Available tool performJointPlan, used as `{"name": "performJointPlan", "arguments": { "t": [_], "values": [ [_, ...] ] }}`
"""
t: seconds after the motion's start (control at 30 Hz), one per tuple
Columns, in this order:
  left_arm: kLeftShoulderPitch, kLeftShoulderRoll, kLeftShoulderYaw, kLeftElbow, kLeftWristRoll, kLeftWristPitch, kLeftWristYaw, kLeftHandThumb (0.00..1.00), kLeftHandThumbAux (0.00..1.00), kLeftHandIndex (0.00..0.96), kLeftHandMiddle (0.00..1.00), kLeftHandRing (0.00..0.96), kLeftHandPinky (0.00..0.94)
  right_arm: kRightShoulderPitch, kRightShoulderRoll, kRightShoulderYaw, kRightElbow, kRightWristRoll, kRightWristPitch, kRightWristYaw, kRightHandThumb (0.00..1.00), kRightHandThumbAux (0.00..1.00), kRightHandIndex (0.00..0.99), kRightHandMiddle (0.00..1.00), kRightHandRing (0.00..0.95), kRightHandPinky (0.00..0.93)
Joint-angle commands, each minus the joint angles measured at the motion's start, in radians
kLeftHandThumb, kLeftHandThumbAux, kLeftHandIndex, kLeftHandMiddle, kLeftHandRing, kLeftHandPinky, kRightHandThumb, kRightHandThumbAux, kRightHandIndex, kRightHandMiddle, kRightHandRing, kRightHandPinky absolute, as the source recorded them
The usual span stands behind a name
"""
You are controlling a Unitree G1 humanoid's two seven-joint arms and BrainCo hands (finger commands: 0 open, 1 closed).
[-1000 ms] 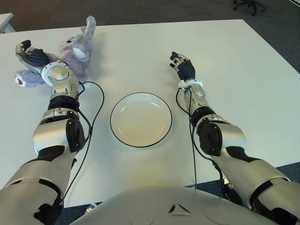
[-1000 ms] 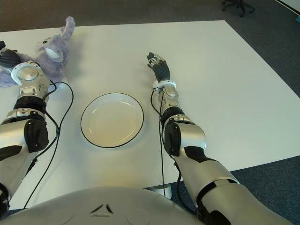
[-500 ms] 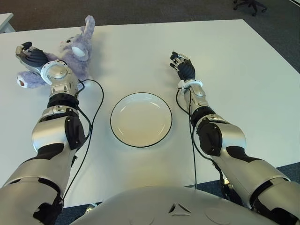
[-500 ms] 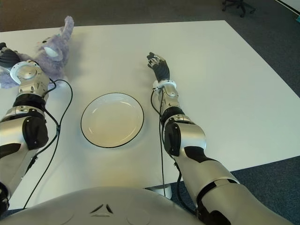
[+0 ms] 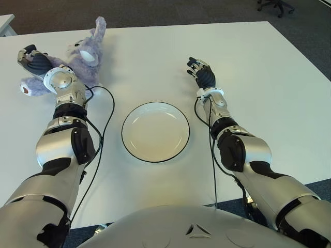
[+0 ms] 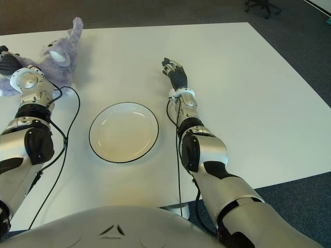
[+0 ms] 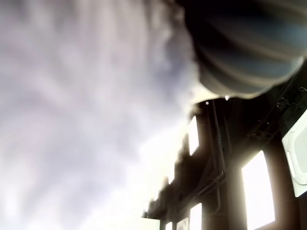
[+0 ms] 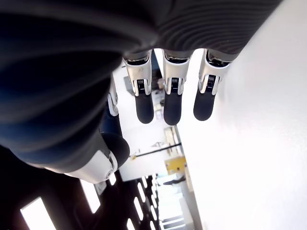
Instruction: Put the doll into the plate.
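White table [image 5: 269, 67] on dark carpet carries the purple doll [image 5: 83, 59] at its far left corner, the left hand [image 5: 32, 59] seemingly pressed on it, grasp unclear, with the open-fingered right hand [image 5: 202, 75] beyond the plate [image 5: 155, 132].

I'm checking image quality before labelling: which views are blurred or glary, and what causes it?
Left wrist view: purple plush doll fills it, soft and out of focus, ceiling lights glaring behind. Right wrist view: white table is blown out; fingers sharp. Eye views: evenly lit, plate crisp.
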Motion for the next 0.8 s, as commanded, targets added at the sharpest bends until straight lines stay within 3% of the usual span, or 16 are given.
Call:
{"name": "performJointPlan", "arguments": {
  "t": [0.03,0.8],
  "values": [
    [0.009,-0.019,0.007,0.016,-0.023,-0.009,-0.035,0.724,0.699,0.439,0.730,0.756,0.772,0.019,0.009,-0.006,0.026,0.005,0.037,-0.017,0.697,0.728,0.399,0.142,0.121,0.143],
    [-0.005,-0.019,-0.015,0.010,-0.016,-0.009,-0.063,0.707,0.704,0.442,0.831,0.839,0.845,0.020,0.015,-0.006,0.027,-0.006,0.043,-0.050,0.696,0.726,0.401,0.155,0.125,0.146]
  ]
}}
